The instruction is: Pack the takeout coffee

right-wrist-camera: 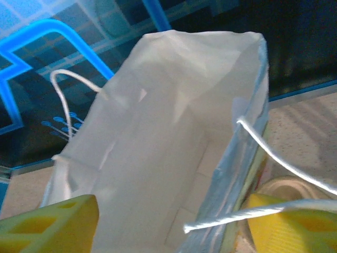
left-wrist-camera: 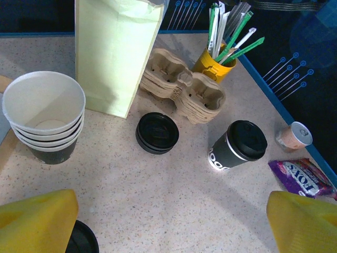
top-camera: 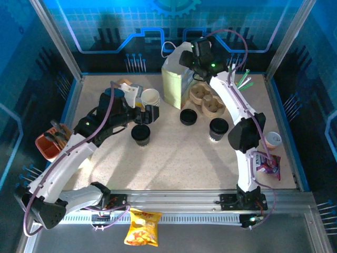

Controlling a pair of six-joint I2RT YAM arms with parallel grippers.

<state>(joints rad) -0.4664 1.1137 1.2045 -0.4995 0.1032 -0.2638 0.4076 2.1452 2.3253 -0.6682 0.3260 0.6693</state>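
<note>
Find the takeout coffee (top-camera: 141, 134) standing upright, just at 6 o'clock of the left gripper (top-camera: 146, 117), spread wide, empty, plainly the nearer arm. At 12 o'clock, right gripper (top-camera: 196, 62) parted, straddling the paper bag (top-camera: 176, 79) rim.

The left wrist view's lower edge cuts off a black lid (left-wrist-camera: 83, 240).

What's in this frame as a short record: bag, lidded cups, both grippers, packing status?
left gripper: open, empty
right gripper: open, straddling the bag's rim
paper bag: upright, mouth open, no cup seen inside
first lidded cup: standing by the left gripper
second lidded cup: standing right of the lid stack
packed: no
</note>
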